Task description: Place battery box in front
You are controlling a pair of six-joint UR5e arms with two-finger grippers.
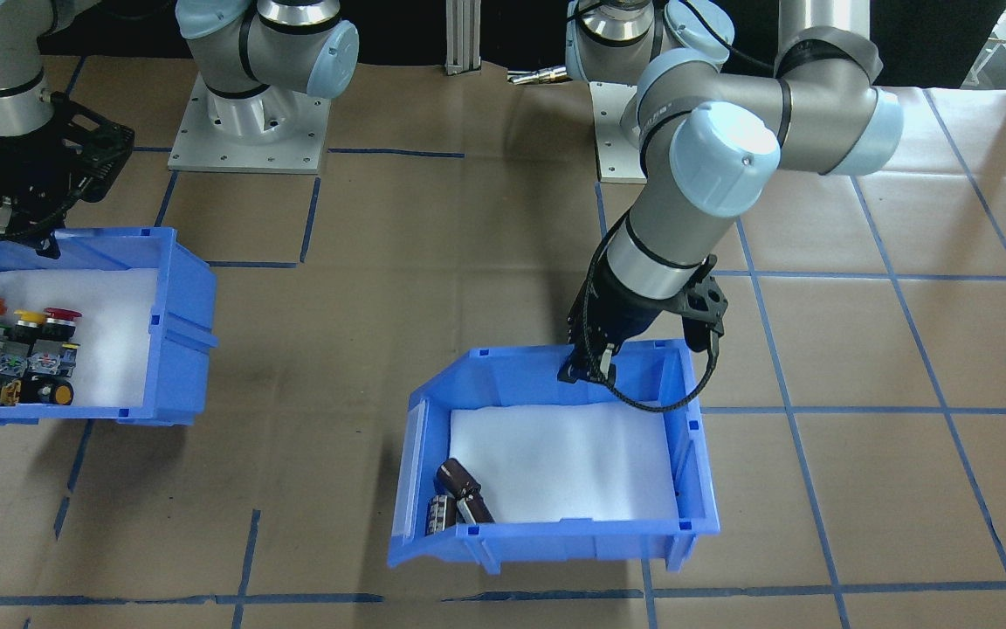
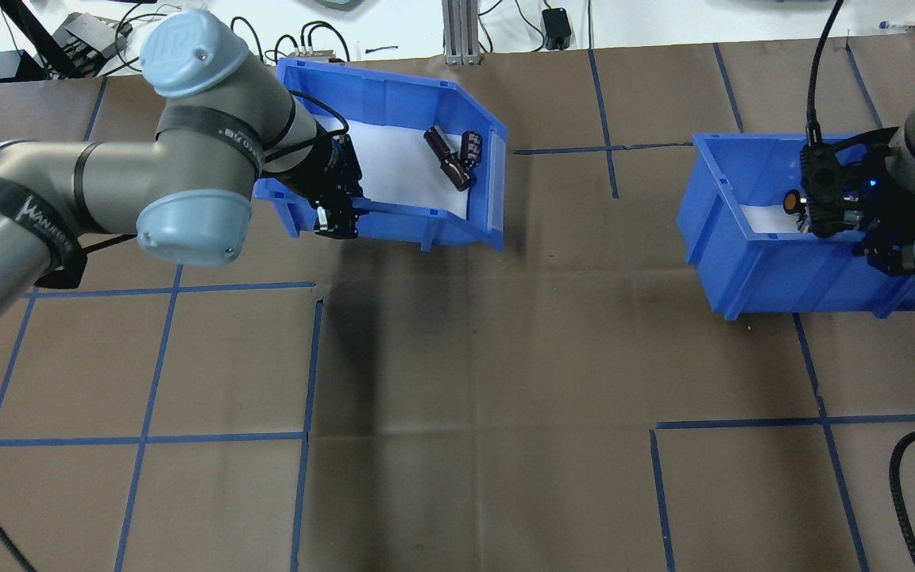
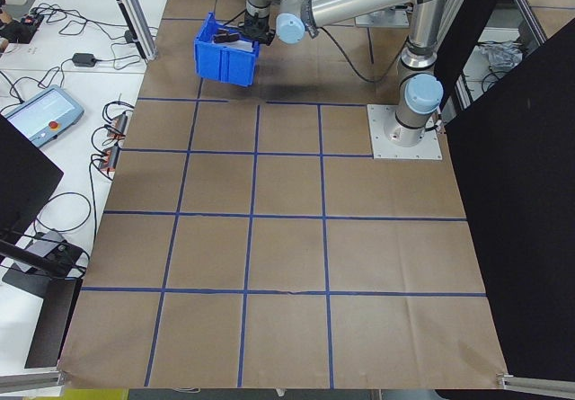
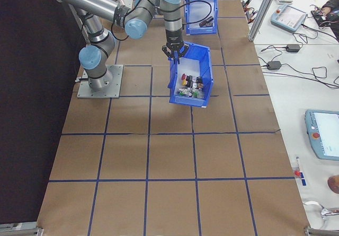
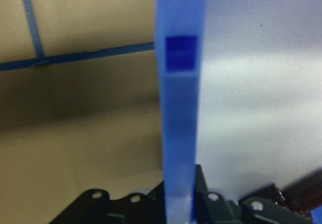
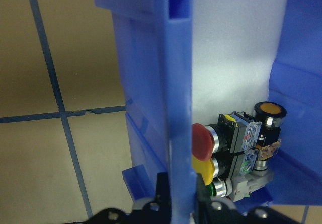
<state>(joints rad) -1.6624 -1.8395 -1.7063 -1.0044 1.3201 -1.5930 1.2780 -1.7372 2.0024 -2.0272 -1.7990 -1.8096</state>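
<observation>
Battery box (image 2: 394, 171), a blue plastic bin with one sloped cut-away side, sat at the far side of the brown table (image 2: 465, 357), toward eleven o'clock in the overhead view, and was the largest task item in sight. It appeared tipped, its gripped side raised, probably because the arm was lifting or dragging it by one wall rather than cradling it. A white foam liner (image 1: 555, 459) covered its floor, likely to cushion the contents. The left gripper (image 2: 336, 214) was pinched on the wall nearest the robot, one finger inside and one outside; the wrist view showed that blue rim (image 5: 180, 108) running straight up between the fingers. Holding a thin rim like this gave a firm handle without touching the load. A second blue bin (image 2: 775, 238) stood toward two o'clock, well apart from the first, and the right gripper (image 6: 182, 204) was likewise clamped astride one of its walls, as its wrist camera showed. That bin held push-button switches (image 6: 226, 148) with red and yellow caps, crowded together against one end. Smallest of all, three dark cylindrical cells (image 1: 459, 502) lay bunched in the corner of the battery box by the cut-away side, seemingly slid there by the tilt, well apart from the fingers.
</observation>
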